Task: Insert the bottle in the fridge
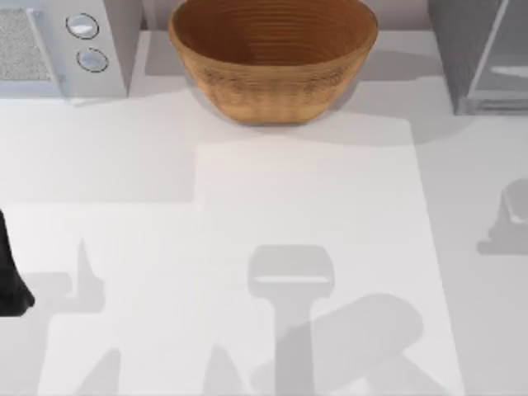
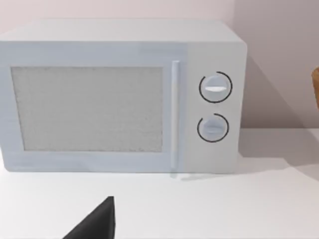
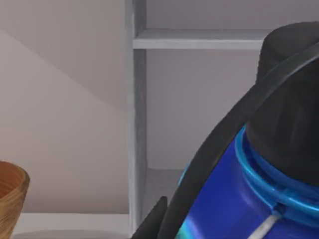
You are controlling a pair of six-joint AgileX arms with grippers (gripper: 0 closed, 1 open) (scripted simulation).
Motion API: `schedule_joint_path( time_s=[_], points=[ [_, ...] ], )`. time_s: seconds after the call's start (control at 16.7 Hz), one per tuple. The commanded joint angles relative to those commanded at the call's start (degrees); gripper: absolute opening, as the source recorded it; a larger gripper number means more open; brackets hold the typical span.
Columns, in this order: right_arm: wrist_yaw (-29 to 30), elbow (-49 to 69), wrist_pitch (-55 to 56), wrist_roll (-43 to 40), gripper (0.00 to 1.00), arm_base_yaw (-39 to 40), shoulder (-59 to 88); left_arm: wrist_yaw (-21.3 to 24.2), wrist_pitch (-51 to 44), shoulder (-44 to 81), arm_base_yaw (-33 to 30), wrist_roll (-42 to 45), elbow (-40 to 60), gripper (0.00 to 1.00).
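- Up close in the right wrist view, the right gripper [image 3: 199, 199] has a squat bottle with a blue shoulder and black screw cap [image 3: 279, 149] against it; the bottle's black strap [image 3: 219, 144] curves across its side and up over the cap
- How wide that gripper is spread cannot be told, since just one dark fingertip is in sight
- Behind the bottle stands the plain grey fridge [image 3: 137, 109], seen with its light frame post upright and a shelf running across inside; the bottle is in front of that opening, close to the post
- From above, the same fridge [image 1: 483, 58] sits at the table's far right corner, its pale glassy panel angled outward
- A round woven brown basket [image 1: 272, 58] rests at the far middle of the white table [image 1: 305, 214], well apart from the fridge
- At the far left stands a grey microwave with two round knobs [image 1: 87, 41], door shut
- The left arm [image 1: 10, 272] is parked at the left edge; a dark tip of the left gripper [image 2: 97, 224] points toward the microwave, and I cannot tell whether it is spread or closed
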Motion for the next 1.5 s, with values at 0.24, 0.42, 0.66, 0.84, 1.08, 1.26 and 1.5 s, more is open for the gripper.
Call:
schedule_joint_path(
  time_s=[0.24, 0.42, 0.66, 0.84, 1.08, 1.26, 1.5],
  points=[
    [-2.7, 11.5, 13.1, 0.2, 0.01, -3.6, 26.1, 0.0, 0.0, 0.0, 0.0, 0.0, 0.0, 1.0],
    [-4.7, 19.8, 22.8, 0.2, 0.01, -6.1, 47.3, 0.0, 0.0, 0.0, 0.0, 0.0, 0.0, 1.0],
    [-7.3, 29.8, 34.4, 0.2, 0.01, -8.9, 71.8, 0.0, 0.0, 0.0, 0.0, 0.0, 0.0, 1.0],
    [-8.9, 35.7, 41.1, 0.2, 0.01, -10.5, 84.5, 0.0, 0.0, 0.0, 0.0, 0.0, 0.0, 1.0],
    [-10.1, 40.2, 46.3, 0.3, 0.01, -11.7, 93.0, 0.0, 0.0, 0.0, 0.0, 0.0, 0.0, 1.0],
    [-10.2, 40.6, 46.7, 0.3, 0.01, -11.8, 93.6, 0.0, 0.0, 0.0, 0.0, 0.0, 0.0, 1.0],
    [-10.1, 40.4, 46.4, 0.4, 0.01, -11.5, 93.7, 0.0, 0.0, 0.0, 0.0, 0.0, 0.0, 1.0]
  ],
)
